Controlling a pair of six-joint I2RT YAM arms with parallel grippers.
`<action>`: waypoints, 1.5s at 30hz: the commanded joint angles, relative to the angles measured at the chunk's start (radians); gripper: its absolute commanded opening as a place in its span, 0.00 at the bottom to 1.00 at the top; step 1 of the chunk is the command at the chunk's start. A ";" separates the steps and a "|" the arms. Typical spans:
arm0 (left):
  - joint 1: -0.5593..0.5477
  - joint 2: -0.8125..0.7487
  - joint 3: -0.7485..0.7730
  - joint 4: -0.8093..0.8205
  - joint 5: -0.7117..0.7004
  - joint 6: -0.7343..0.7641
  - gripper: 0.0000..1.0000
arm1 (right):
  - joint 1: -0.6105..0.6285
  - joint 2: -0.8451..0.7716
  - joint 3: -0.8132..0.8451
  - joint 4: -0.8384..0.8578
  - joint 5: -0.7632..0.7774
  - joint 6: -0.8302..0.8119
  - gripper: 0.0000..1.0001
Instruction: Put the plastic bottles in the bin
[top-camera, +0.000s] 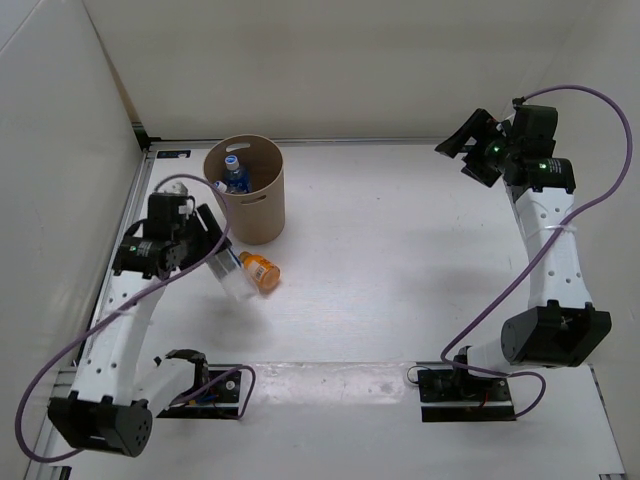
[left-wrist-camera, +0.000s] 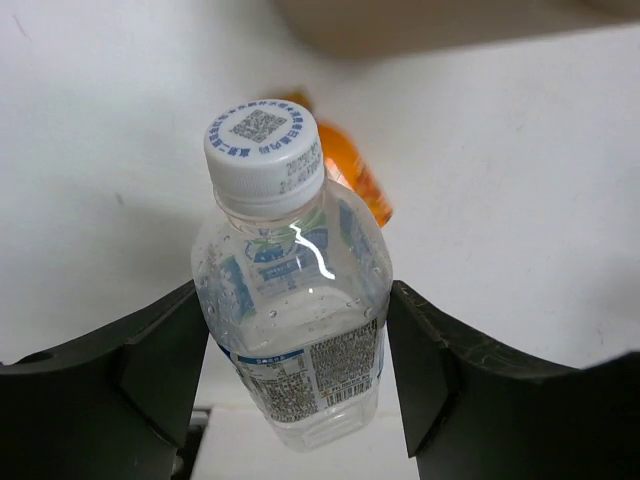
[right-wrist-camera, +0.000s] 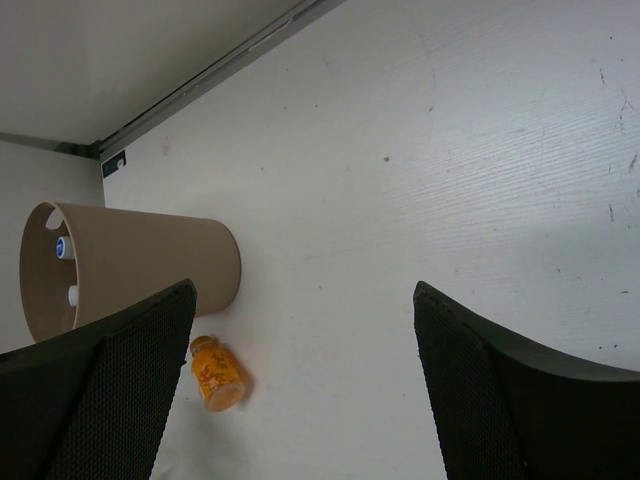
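Note:
My left gripper (top-camera: 222, 262) is shut on a clear bottle with a white cap (top-camera: 230, 278), held above the table just left of the bin; in the left wrist view the bottle (left-wrist-camera: 290, 300) sits between both fingers (left-wrist-camera: 165, 350). The short orange bottle (top-camera: 262, 271) lies on its side on the table beside the held bottle, in front of the bin, and also shows in the left wrist view (left-wrist-camera: 355, 175) and the right wrist view (right-wrist-camera: 217, 375). The round tan bin (top-camera: 250, 205) stands at the back left with two bottles (top-camera: 233, 170) inside. My right gripper (top-camera: 463, 152) is open and empty, raised at the back right.
White walls close the table at the back and left, with a metal rail (top-camera: 150, 150) near the bin. The arm bases (top-camera: 200, 385) sit at the near edge. The bin also shows in the right wrist view (right-wrist-camera: 130, 265).

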 joint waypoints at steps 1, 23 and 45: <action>-0.012 -0.056 0.154 0.001 -0.152 0.137 0.00 | -0.004 -0.006 -0.013 0.036 -0.016 0.014 0.90; -0.040 0.593 0.989 0.265 -0.400 0.185 0.00 | -0.028 -0.035 -0.056 0.056 -0.039 0.035 0.90; -0.141 0.605 0.884 0.248 -0.327 0.235 1.00 | -0.074 -0.019 -0.087 0.119 -0.082 0.075 0.90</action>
